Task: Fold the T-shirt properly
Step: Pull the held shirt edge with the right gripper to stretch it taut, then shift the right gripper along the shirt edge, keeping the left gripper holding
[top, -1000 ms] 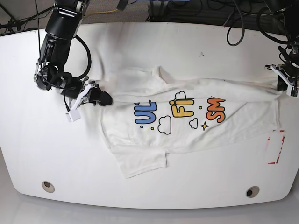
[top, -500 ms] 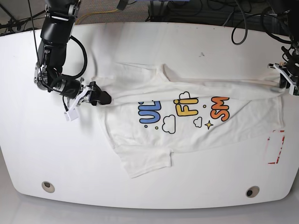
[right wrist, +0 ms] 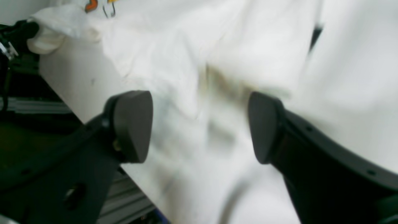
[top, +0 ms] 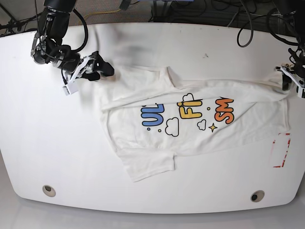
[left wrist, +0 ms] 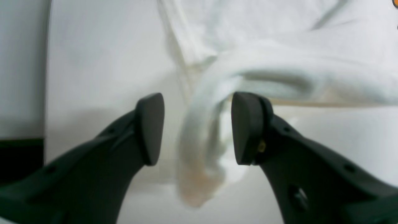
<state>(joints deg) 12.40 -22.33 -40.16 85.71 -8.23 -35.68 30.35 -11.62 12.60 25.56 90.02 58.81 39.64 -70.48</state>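
The white T-shirt [top: 190, 136] lies spread across the table with its blue, yellow and orange letter print facing up and one sleeve pointing to the front. My right gripper [top: 101, 69] is at the shirt's far left corner. In the right wrist view this gripper [right wrist: 199, 124] stands wide open over blurred shirt cloth [right wrist: 248, 37], gripping nothing. My left gripper [top: 288, 80] is at the shirt's right end near the table edge. In the left wrist view it [left wrist: 197, 124] is open, and a loose roll of T-shirt [left wrist: 279, 46] fabric lies between the fingers.
The white table [top: 47, 143] has two round holes near its front edge [top: 48, 190] [top: 258, 195]. A red-marked rectangle [top: 281, 150] sits at the right edge. A white tag [top: 71, 88] hangs from the right arm. Cables run along the back.
Both grippers have opened and let go of the shirt's ends. The right arm has moved back from the shirt's left edge. The cloth has slackened and settled.
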